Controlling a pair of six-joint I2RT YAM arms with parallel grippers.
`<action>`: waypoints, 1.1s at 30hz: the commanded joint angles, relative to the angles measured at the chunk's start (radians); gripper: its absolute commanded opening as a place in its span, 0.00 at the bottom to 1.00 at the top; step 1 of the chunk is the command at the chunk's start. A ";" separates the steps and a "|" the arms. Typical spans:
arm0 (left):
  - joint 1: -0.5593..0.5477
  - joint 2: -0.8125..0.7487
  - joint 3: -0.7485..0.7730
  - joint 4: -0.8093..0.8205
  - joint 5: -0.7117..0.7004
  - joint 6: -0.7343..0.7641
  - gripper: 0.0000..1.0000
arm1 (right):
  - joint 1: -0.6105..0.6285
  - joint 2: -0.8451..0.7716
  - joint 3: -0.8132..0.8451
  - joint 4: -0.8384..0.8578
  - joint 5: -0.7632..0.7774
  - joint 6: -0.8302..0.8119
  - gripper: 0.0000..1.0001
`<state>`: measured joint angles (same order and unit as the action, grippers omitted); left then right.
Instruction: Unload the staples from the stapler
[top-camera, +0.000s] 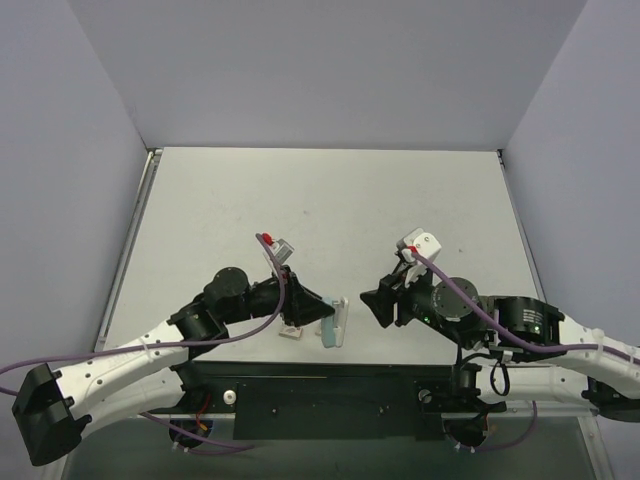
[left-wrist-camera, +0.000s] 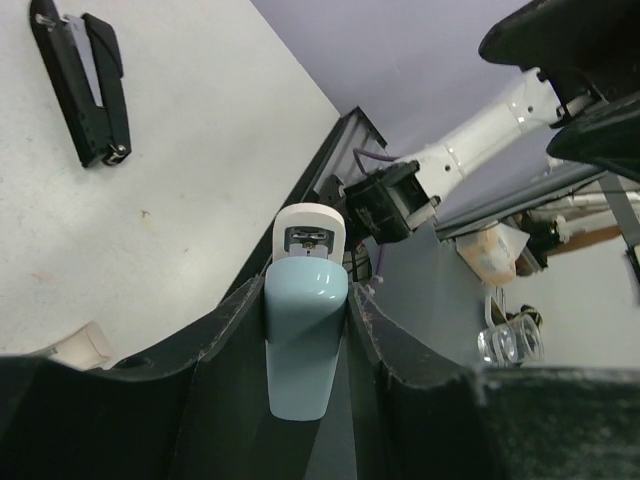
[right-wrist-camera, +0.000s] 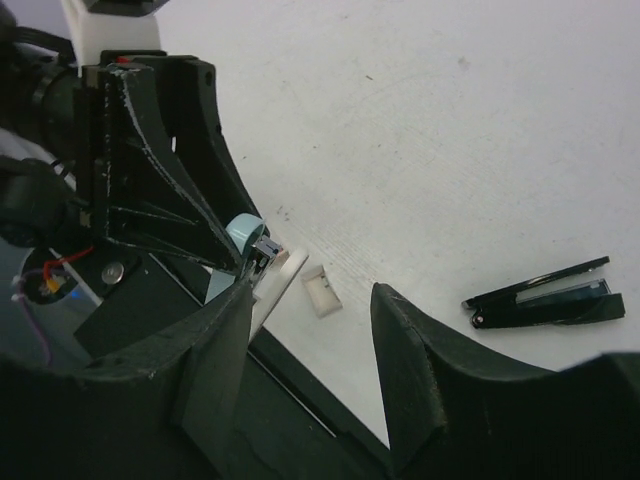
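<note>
right wrist: empty right gripper (right-wrist-camera: 314, 298) spread, black stapler (right-wrist-camera: 545, 297) at 3 o'clock (left gripper (left-wrist-camera: 305, 296) clasps pale blue stapler (left-wrist-camera: 300, 360)); best pinch its slim sides.

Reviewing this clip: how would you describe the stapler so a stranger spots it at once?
Look in the left gripper. The stapler is clamped there: rounded, pale blue and white, held open, unlike the slim black one lying loose on the white table.
</note>
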<state>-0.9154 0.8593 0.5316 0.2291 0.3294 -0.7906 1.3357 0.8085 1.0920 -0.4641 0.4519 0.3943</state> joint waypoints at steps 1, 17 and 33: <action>0.004 0.006 0.070 0.075 0.183 0.102 0.00 | -0.006 -0.023 0.062 -0.090 -0.189 -0.127 0.47; -0.034 0.060 0.044 0.214 0.482 0.191 0.00 | -0.024 0.098 0.097 -0.068 -0.547 -0.253 0.46; -0.074 0.018 0.047 0.153 0.471 0.264 0.00 | -0.084 0.133 0.080 -0.073 -0.739 -0.245 0.44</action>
<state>-0.9787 0.9005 0.5377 0.3508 0.7830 -0.5541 1.2568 0.9295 1.1522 -0.5358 -0.2333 0.1524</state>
